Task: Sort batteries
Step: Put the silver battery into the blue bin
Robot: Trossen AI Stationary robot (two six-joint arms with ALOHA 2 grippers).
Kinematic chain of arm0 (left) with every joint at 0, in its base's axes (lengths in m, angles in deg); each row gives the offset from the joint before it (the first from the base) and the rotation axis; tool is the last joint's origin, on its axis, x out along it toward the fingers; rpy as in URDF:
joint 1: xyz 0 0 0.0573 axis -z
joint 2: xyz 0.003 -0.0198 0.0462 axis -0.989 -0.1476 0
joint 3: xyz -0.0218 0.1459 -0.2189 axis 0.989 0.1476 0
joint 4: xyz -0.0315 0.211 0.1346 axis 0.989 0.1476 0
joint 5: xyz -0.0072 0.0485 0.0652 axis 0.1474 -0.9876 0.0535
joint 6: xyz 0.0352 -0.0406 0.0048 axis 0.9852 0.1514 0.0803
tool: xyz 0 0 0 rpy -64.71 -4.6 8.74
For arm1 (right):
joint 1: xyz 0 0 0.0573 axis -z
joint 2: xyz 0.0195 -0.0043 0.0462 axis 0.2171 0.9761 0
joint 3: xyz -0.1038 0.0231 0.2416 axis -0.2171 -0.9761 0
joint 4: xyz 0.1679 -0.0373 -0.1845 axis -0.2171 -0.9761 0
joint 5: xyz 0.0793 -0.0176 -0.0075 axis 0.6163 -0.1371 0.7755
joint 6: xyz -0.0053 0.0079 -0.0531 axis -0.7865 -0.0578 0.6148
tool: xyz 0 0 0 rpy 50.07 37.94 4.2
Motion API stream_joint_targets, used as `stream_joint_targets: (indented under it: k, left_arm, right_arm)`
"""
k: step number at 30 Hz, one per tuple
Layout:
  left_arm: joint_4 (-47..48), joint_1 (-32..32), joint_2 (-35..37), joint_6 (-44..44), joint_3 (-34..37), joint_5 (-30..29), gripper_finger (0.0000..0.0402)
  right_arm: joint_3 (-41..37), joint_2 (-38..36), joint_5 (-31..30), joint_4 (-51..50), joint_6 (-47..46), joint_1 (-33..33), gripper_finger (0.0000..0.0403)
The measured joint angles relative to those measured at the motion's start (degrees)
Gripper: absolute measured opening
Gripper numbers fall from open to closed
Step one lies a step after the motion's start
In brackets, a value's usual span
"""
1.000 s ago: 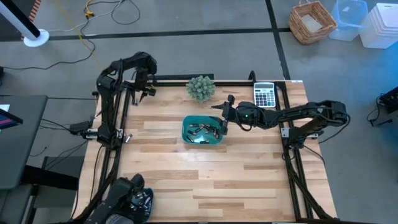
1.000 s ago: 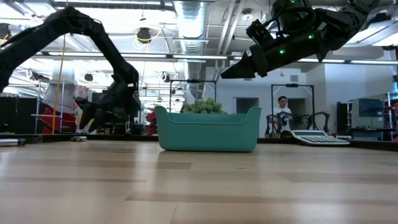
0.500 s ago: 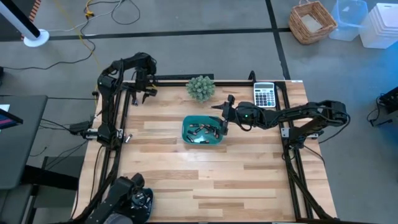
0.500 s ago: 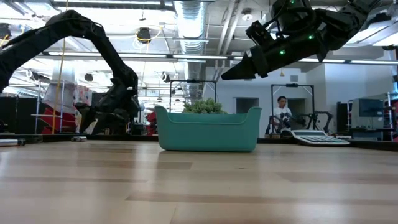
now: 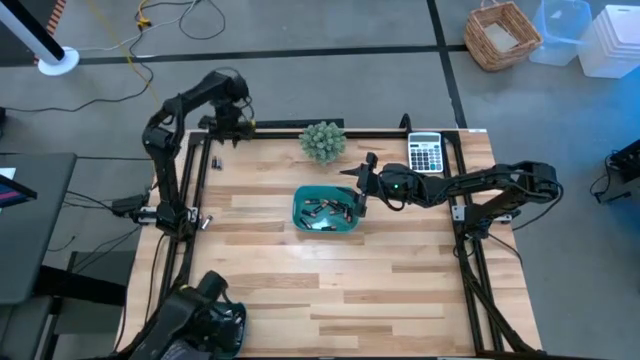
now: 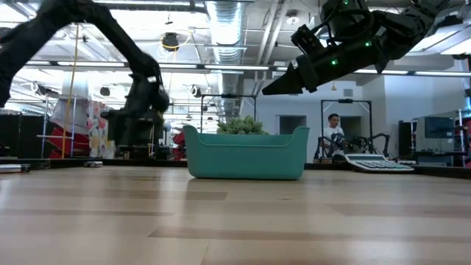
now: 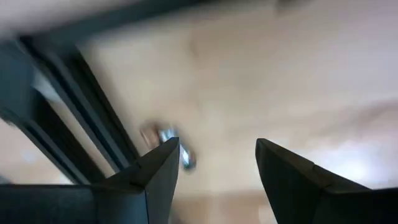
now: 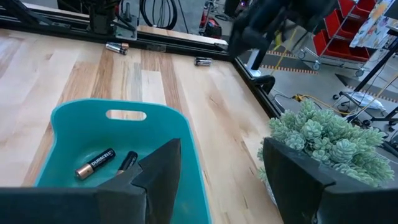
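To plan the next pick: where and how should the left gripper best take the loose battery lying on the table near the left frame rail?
Probably from straight above, at mid-length. The battery lies flat on the wooden table, near the frame rail, so the open left gripper should place one finger on each long side; its round body may roll.

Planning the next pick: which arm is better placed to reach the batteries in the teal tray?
Right. The right gripper hangs open at the rim of the teal plastic tray holding the small dark cylindrical batteries; the left gripper is at the table's far corner.
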Motion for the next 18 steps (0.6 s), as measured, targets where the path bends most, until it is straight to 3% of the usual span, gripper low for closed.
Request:
stream_joint_targets:
  k: [7, 14, 18]
  left_arm:
    - [-12.5, 1.8, 7.6, -2.2, 0.2, -1.8, 0.0196]
    - [-18.4, 1.7, 5.4, -4.6, 0.3, -2.1, 0.0165]
    - [-16.3, -0.5, 2.5, -7.8, 0.3, -1.1, 0.0155]
  right_arm:
    - [0.0, 0.0, 0.0, 0.2, -0.4, 0.7, 0.024]
    - [0.0, 0.0, 0.0, -0.3, -0.4, 0.7, 0.024]
    - [0.0, 0.0, 0.0, -0.4, -0.4, 0.7, 0.024]
